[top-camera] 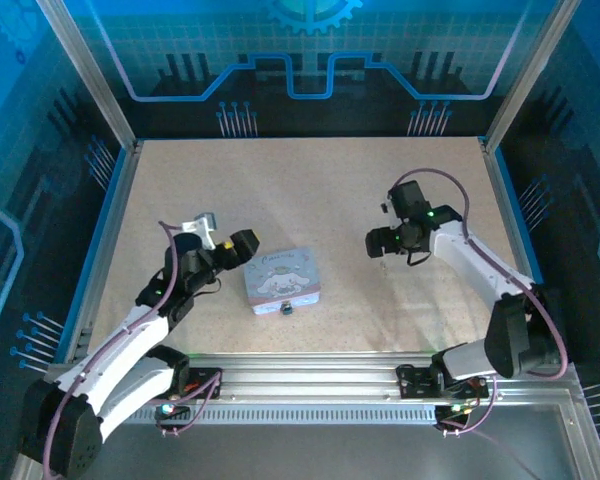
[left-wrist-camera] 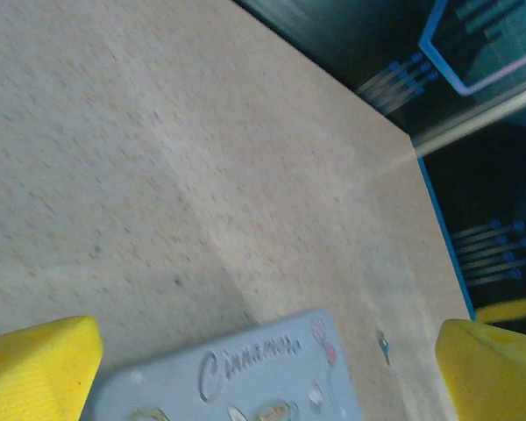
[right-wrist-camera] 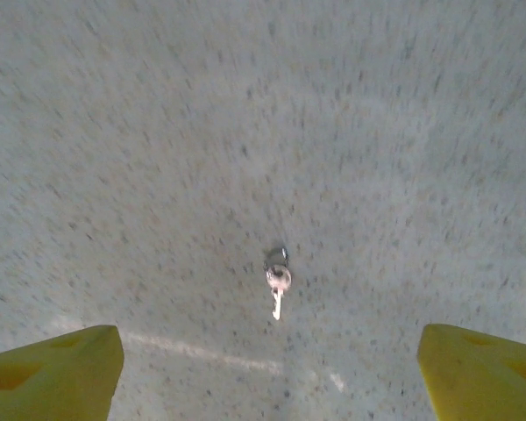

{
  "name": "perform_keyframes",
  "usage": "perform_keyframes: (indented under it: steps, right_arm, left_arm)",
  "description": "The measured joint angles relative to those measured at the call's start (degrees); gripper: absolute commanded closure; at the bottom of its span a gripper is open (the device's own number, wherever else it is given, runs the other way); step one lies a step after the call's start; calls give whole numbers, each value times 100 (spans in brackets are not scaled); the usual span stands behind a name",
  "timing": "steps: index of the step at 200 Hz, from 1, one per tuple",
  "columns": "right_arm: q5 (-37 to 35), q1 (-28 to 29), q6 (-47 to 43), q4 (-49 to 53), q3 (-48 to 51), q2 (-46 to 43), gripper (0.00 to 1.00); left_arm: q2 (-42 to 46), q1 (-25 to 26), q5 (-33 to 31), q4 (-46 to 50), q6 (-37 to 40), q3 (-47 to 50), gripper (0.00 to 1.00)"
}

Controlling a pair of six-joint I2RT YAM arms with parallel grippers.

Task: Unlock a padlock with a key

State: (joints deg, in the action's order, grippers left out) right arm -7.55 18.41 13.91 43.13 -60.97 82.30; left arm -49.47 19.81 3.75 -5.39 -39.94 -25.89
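The right gripper [right-wrist-camera: 267, 373] stands wide open and holds nothing. The key [right-wrist-camera: 278, 285] lies flat on the speckled table [right-wrist-camera: 140, 132], a little ahead of the two yellow fingers [right-wrist-camera: 57, 368] and between them. The left gripper [left-wrist-camera: 263, 373] is also wide open and empty, above the lilac tin [left-wrist-camera: 202, 386]. The padlock [top-camera: 287, 308] sits at the near edge of this tin, well apart from the key.

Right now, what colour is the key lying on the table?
The key is pale silvery grey, clearest in the right wrist view.
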Motion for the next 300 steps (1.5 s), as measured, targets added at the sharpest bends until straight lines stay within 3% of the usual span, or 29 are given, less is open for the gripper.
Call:
perform_keyframes:
  steps: [41,87,137,300]
  right_arm:
    - [-109,168,-87,470,-352,962,27]
    - [-232,264,-175,599,-706,1788,44]
    - [-365,264,-227,636,-918,2288,56]
    - [-404,291,-216,632,-955,2625,75]
  left_arm:
    - [-164,452,-48,-44,-317,94,1]
    - [-190,501,-105,-48,-365,94,1]
    - [-184,501,-157,-44,-365,94,1]
    - [-184,501,-199,-44,-367,94,1]
